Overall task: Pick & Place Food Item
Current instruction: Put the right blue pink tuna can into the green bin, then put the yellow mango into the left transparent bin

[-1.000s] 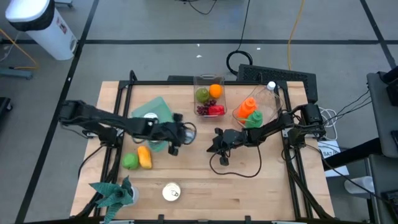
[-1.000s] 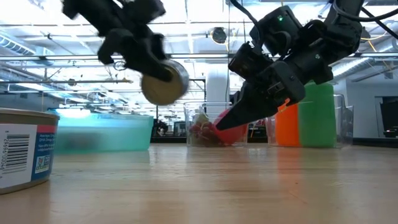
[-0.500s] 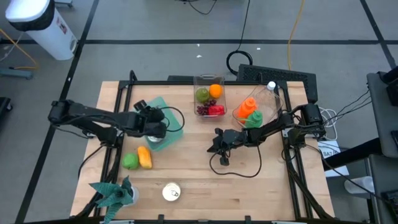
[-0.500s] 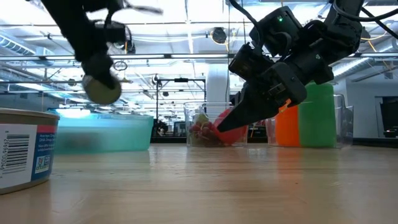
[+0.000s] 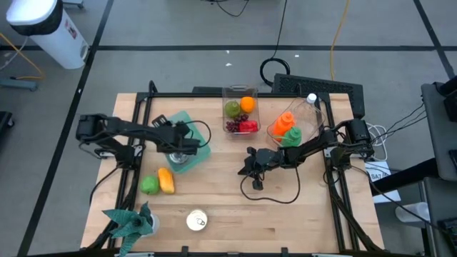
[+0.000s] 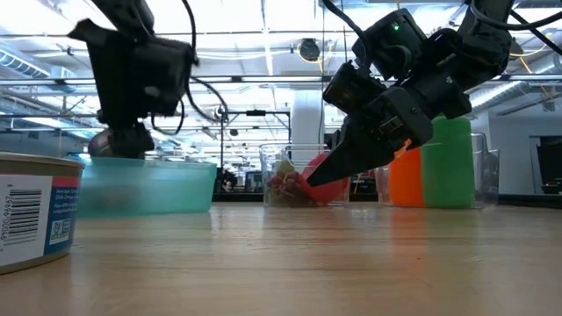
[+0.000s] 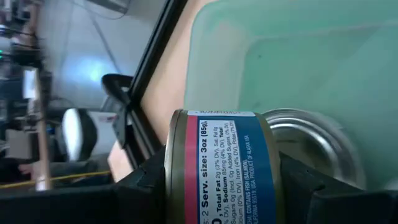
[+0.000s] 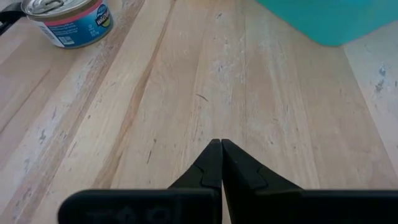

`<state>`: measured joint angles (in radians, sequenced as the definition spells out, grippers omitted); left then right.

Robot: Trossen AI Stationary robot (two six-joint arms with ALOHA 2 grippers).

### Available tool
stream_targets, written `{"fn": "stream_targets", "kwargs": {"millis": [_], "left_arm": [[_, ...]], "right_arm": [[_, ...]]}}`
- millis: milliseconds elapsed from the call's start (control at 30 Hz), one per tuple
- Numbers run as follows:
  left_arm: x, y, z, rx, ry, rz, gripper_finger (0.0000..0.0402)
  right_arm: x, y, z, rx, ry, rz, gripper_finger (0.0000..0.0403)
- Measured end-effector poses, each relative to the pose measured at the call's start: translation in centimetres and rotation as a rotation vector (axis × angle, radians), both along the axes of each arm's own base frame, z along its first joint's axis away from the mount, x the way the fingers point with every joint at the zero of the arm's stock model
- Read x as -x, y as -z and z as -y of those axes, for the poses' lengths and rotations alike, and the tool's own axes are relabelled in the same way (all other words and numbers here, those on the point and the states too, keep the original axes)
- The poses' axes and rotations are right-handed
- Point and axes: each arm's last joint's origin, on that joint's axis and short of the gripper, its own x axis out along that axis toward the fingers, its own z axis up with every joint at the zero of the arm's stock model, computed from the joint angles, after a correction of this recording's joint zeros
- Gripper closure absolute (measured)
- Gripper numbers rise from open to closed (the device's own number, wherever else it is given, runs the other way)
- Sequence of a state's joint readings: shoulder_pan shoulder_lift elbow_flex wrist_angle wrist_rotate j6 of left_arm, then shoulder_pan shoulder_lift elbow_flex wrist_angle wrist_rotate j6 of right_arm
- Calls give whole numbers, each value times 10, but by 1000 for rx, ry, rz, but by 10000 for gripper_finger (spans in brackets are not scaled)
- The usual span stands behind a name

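My left gripper (image 5: 178, 145) hangs over the teal bin (image 5: 183, 121), shut on a blue-and-red labelled can (image 7: 221, 162). A second can (image 7: 314, 146) with a silver top lies inside the bin (image 7: 298, 62), just beyond the held one. In the low view the left gripper (image 6: 123, 140) sits right at the bin's rim (image 6: 167, 171). My right gripper (image 5: 248, 165) waits shut above the middle of the table, its fingers (image 8: 211, 158) pointing down at bare wood. A third can (image 5: 196, 220) stands near the table's near edge. My left gripper pinches the can between its two fingers (image 7: 140, 186), one on each flat end. The labelled side wall (image 7: 221, 130) faces the wrist camera. It comes from above, and the can lies on its side in the hold, lifted clear over the bin's inside.
A green fruit (image 5: 148, 185) and a yellow item (image 5: 166, 180) lie near the bin's near side, with a green leafy thing (image 5: 132, 223) at the near left corner. Clear tubs of fruit (image 5: 239, 111) and of orange and green items (image 5: 285, 128) stand at the far edge.
My left gripper has carried the can from near the table's middle toward the left edge, over the teal bin, and has come down to the bin's rim. The can has stayed in its hold throughout.
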<state>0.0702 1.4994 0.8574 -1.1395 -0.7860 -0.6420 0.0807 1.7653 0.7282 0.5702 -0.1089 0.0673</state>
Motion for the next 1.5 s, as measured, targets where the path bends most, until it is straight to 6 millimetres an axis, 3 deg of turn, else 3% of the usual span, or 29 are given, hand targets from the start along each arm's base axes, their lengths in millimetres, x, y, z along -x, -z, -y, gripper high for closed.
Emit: {"fn": "stream_targets", "kwargs": {"millis": [367, 533, 767, 933, 1067, 1500], "left_arm": [[-9, 26, -3, 41, 1, -137, 222], [-12, 28, -2, 57, 34, -136, 220], [-14, 32, 2, 189, 31, -116, 82], [-14, 31, 3, 196, 41, -127, 41], [-12, 27, 4, 214, 36, -133, 47], [-16, -13, 13, 270, 95, -36, 96]], "right_arm": [[0, 0, 0, 4, 0, 1, 403], [0, 0, 0, 4, 1, 1, 403], [0, 0, 0, 3, 1, 1, 403], [0, 0, 0, 4, 1, 1, 403], [0, 0, 0, 4, 1, 1, 403], [0, 0, 0, 3, -1, 1, 403]]}}
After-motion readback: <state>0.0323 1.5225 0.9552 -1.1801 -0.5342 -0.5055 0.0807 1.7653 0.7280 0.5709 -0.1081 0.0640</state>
